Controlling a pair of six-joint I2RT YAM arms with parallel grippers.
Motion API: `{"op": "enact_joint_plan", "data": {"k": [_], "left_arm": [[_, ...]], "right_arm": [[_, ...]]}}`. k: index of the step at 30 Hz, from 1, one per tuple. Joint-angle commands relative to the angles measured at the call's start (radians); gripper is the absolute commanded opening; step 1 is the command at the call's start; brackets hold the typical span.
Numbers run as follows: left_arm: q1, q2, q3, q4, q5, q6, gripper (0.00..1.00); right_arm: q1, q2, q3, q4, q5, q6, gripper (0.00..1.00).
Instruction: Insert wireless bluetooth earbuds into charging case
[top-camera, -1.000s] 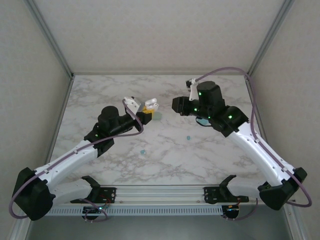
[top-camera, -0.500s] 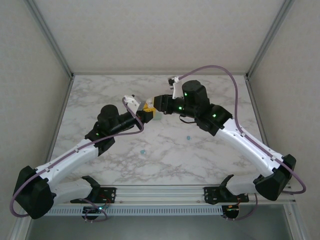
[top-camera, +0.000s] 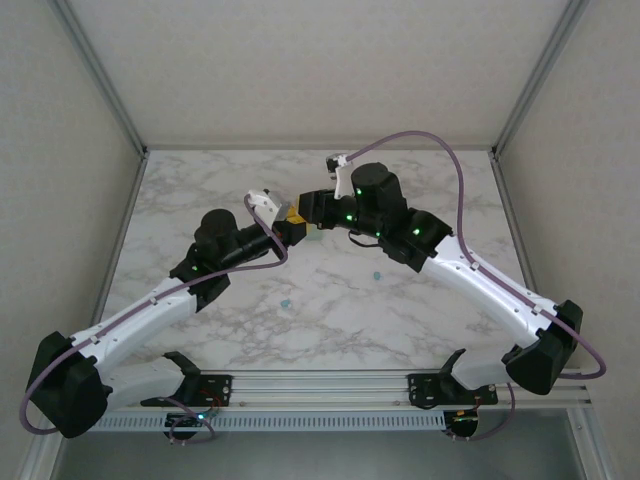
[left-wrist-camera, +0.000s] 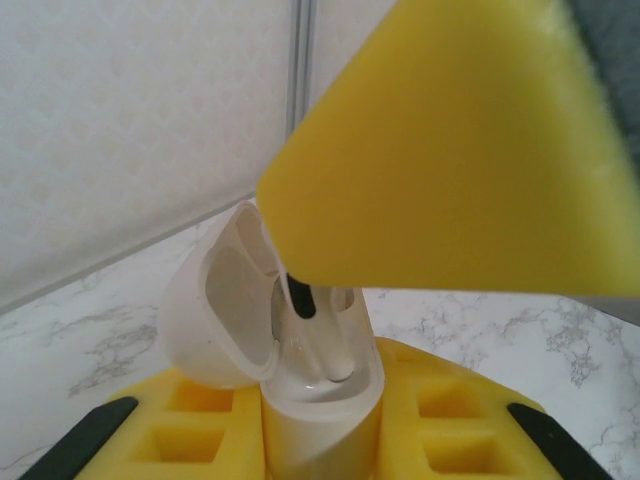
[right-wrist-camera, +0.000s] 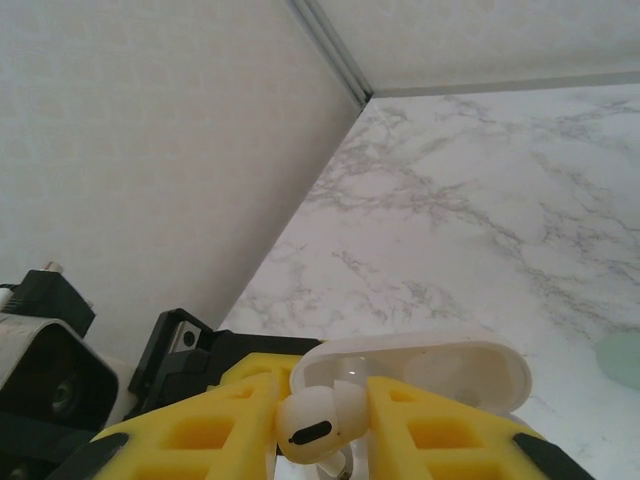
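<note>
In the left wrist view, one broad yellow finger (left-wrist-camera: 450, 150) of the right gripper (right-wrist-camera: 320, 450) crosses the upper right and hides most of what that gripper carries. Only a dark tip shows beneath it, at the mouth of the case. From above, the two wrists crowd together and what their fingers hold is too small to tell. The left gripper (left-wrist-camera: 320, 445) is clenched on the white charging case (left-wrist-camera: 320, 405), which stands upright between its fingers with the lid (left-wrist-camera: 215, 310) swung open to one side. A whitish shape sits down in the well, but it cannot be told whether it is a seated earbud or the case's own moulding. The right gripper pinches a white earbud (right-wrist-camera: 312, 420) between its fingertips, just in front of the open lid. Beyond those fingers, a pale green piece (right-wrist-camera: 622, 360) is cut off by the frame edge on the marble table (right-wrist-camera: 480, 200). A small teal spot (top-camera: 377, 275) and a second small teal spot (top-camera: 287, 302) lie on the table toward the arm bases, well apart from both sets of fingers.
</note>
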Motion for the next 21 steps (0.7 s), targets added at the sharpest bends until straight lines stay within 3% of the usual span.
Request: {"op": "enact_joint_plan", "data": {"k": [1, 10, 14, 21], "left_arm": [[-0.007, -0.005, 0.034, 0.044, 0.01, -0.012, 0.15], [-0.007, -0.004, 0.04, 0.058, -0.013, -0.02, 0.15], [-0.008, -0.004, 0.043, 0.055, -0.012, -0.015, 0.15], [-0.007, -0.005, 0.042, 0.043, -0.007, -0.007, 0.15]], "right_arm": [[0.012, 0.013, 0.028, 0.004, 0.042, -0.034, 0.28], [0.022, 0.026, 0.039, -0.045, -0.01, -0.059, 0.3], [0.022, 0.009, 0.038, -0.078, 0.038, -0.066, 0.31], [0.022, -0.006, 0.088, -0.131, 0.064, -0.085, 0.42]]}}
